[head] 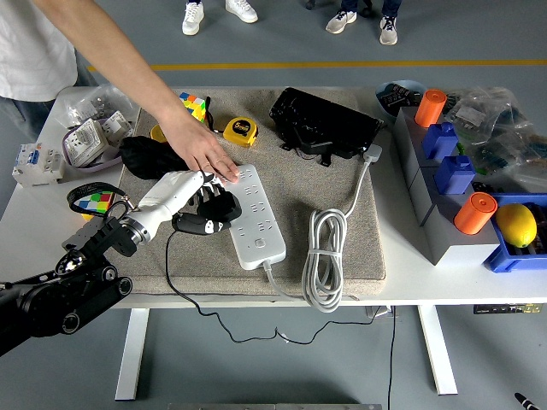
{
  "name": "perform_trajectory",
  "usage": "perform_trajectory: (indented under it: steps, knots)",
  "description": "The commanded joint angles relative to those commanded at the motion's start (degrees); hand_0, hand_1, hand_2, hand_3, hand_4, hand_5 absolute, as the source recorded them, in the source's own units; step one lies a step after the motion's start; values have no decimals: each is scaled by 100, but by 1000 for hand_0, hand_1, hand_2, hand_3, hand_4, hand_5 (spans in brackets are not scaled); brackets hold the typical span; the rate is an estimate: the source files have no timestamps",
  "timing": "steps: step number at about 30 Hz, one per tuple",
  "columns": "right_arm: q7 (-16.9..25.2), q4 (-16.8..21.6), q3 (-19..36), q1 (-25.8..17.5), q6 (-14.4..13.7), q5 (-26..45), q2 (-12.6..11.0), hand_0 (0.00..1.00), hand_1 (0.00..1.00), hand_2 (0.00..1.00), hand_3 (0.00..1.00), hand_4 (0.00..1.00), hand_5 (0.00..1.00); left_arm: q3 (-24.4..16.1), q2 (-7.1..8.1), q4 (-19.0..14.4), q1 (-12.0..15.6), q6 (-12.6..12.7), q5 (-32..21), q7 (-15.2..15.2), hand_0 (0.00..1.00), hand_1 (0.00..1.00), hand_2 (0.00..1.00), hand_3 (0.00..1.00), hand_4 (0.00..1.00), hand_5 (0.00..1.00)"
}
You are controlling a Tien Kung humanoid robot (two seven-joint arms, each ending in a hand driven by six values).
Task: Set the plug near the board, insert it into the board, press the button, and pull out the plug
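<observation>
You've got a white table (pixel 26 231) with a beige felt mat (pixel 342 248) on it, and the white multi-socket power strip (pixel 256 213) lies on the mat running from upper left to lower right. A person's hand (pixel 205 154) reaches in from the top left and presses flat on the strip's far end, apparently bracing it. Your left hand (pixel 201 205), white shell with black fingers, sits just beside the strip's left edge with its fingers curled around the black plug (pixel 209 224); the plug's thin black cable (pixel 171 265) trails off the near table edge. Plug is touching or nearly touching the strip's side, not seated in any socket as far as I can tell. Right hand isn't in frame. Risks: pins hidden under your fingers, so alignment is guesswork; a skewed push could shove the strip sideways or jam against the person's fingers, which are very close to yours.
</observation>
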Motion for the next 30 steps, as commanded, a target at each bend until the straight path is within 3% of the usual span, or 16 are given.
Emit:
perform_trajectory:
  steps: [9, 10, 21, 22, 30]
  knots:
    - [4, 10, 3, -9, 3, -12, 1, 604, 637, 656, 556, 998, 472, -12, 6, 38, -4, -42, 10, -4, 275, 393, 388, 532, 786, 39]
    - [4, 12, 4, -11, 3, -14, 2, 606, 637, 656, 556, 998, 472, -18, 7, 36, -3, -67, 7, 2, 320, 471, 519, 559, 811, 53]
    - [6, 13, 31, -5, 5, -18, 6, 607, 637, 656, 556, 998, 472, -87, 19, -1, 1, -203, 60, -30, 346, 491, 531, 567, 867, 95]
    - [6, 12, 27, -5, 5, -18, 5, 607, 637, 656, 556, 998, 472, -92, 20, -7, 1, -215, 76, -22, 360, 513, 544, 572, 995, 193]
    - [8, 11, 20, -10, 12, -17, 9, 607, 637, 656, 556, 998, 472, -130, 26, -15, 9, -248, 56, -64, 366, 524, 548, 586, 998, 240]
